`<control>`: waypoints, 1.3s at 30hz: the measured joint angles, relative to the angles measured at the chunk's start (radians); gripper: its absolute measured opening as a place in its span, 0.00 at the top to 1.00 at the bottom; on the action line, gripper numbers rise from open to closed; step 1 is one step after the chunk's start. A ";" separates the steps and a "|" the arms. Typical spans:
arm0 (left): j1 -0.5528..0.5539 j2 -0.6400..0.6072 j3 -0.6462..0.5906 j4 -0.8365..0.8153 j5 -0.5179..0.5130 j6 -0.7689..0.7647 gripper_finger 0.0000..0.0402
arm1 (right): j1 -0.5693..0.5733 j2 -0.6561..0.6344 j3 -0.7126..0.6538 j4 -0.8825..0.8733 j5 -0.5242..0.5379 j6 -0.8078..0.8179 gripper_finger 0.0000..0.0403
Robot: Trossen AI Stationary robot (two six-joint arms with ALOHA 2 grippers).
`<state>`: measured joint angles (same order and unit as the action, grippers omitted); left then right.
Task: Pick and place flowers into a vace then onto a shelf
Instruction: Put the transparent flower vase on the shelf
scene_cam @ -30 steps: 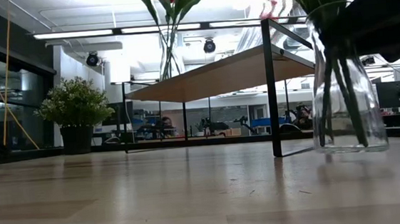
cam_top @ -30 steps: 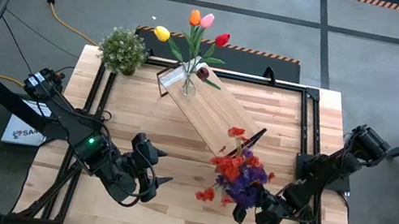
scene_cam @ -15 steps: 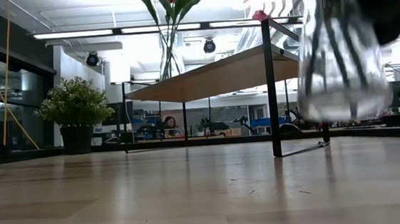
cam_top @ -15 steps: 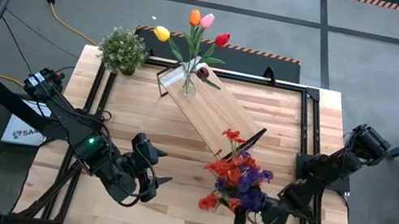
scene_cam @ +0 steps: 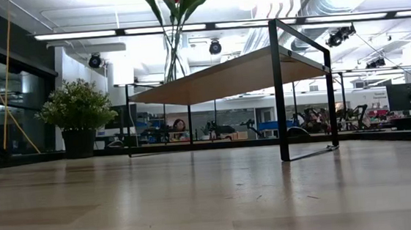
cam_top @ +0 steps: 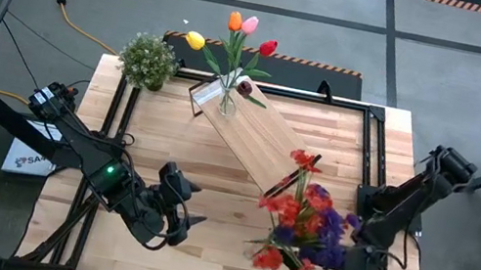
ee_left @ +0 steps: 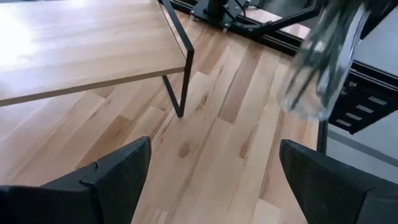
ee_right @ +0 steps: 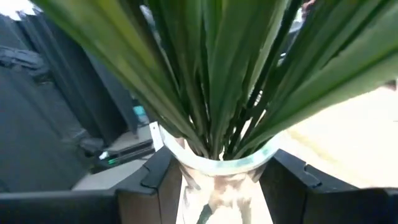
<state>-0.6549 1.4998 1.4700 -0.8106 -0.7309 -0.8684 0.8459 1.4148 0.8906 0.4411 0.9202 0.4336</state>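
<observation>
A clear glass vase (ee_left: 317,68) with red and purple flowers (cam_top: 304,226) hangs above the table's near right part, with my right gripper (cam_top: 321,269) shut on it. The low view does not show it. The shelf (cam_top: 256,133), a light-wood board on a black frame, stands slantwise mid-table. A second glass vase (cam_top: 226,103) with yellow, orange, pink and red tulips (cam_top: 233,34) stands on the shelf's far end. My left gripper (cam_top: 191,216) hovers open over the table's near left part, touching nothing. My right gripper pinches the vase between its two fingers (ee_right: 149,180), one on each side of the glass just below the rim (ee_right: 217,163). The fingers come level from the table's right side. The vase is lifted clear of the table, and the green stems (ee_right: 211,81) rise out of its mouth.
A bushy green potted plant (cam_top: 148,59) stands at the table's far left corner. The shelf's black legs (scene_cam: 278,87) stand on the tabletop (scene_cam: 197,196), with open space under the board. Bare board lies between the tulip vase and the shelf's near end (cam_top: 276,161).
My right gripper has risen with the vase of red and purple flowers and tipped toward level. The vase, which stood on the table a second ago, is lifted clear and has left the top of the low view. The bouquet has drifted toward the table's near right.
</observation>
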 joint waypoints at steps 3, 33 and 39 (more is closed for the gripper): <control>0.000 0.000 0.000 0.001 0.014 -0.001 0.03 | -0.003 -0.007 0.117 -0.171 0.039 -0.006 0.59; 0.000 0.003 0.000 0.009 0.035 -0.004 0.03 | -0.372 -0.302 0.355 -1.137 0.035 0.184 0.59; 0.000 0.003 0.000 0.009 0.033 -0.004 0.03 | -0.466 -0.344 0.153 -0.867 -0.044 0.099 0.59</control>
<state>-0.6552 1.5032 1.4704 -0.8021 -0.6979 -0.8723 0.3795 1.0710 1.0438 -0.4261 0.8758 0.5323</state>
